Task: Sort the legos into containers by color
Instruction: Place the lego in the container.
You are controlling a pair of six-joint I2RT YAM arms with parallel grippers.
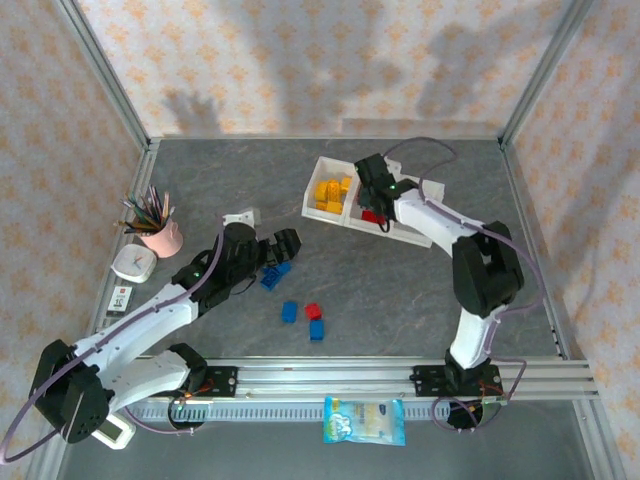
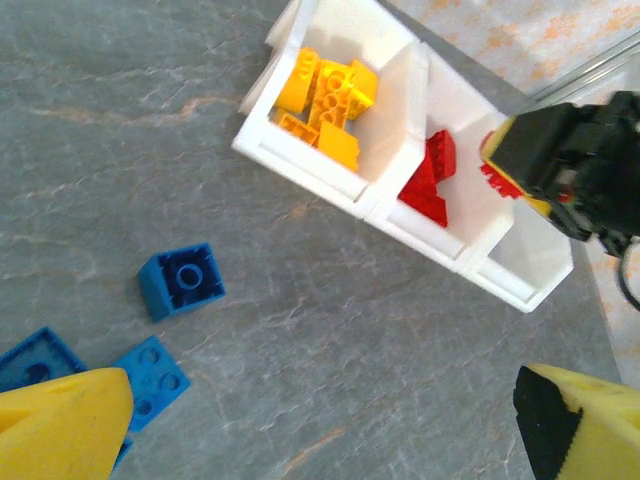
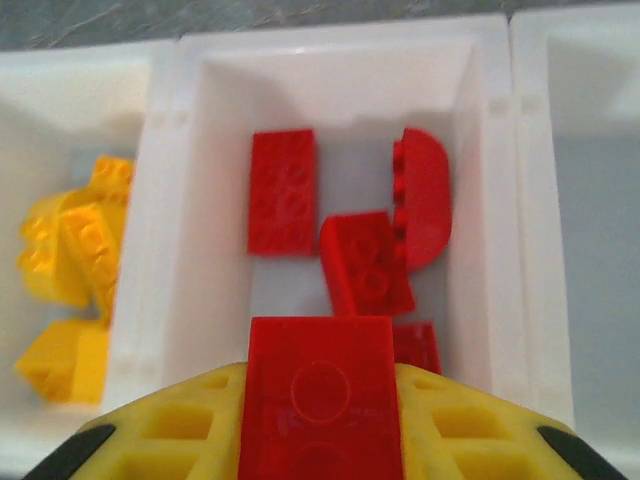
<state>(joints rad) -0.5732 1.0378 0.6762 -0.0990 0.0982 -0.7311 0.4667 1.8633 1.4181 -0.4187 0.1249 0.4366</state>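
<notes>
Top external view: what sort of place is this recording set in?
Probably a staged robot test cell, not a real room: a grey table fenced by aluminium posts, wallpaper-patterned backdrop panels behind it, and a metal mounting rail along the near edge.

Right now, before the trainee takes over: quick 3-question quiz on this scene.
1. True or false: the right end effector grips a blue lego.
2. Which colour already lies in the tray compartment under the held lego? A yellow, B red, C blue.
3. Fill in: the legos lying nearest the loose red lego are ____.

Key: 1 false, it is red. 2 B. 3 blue.
</notes>
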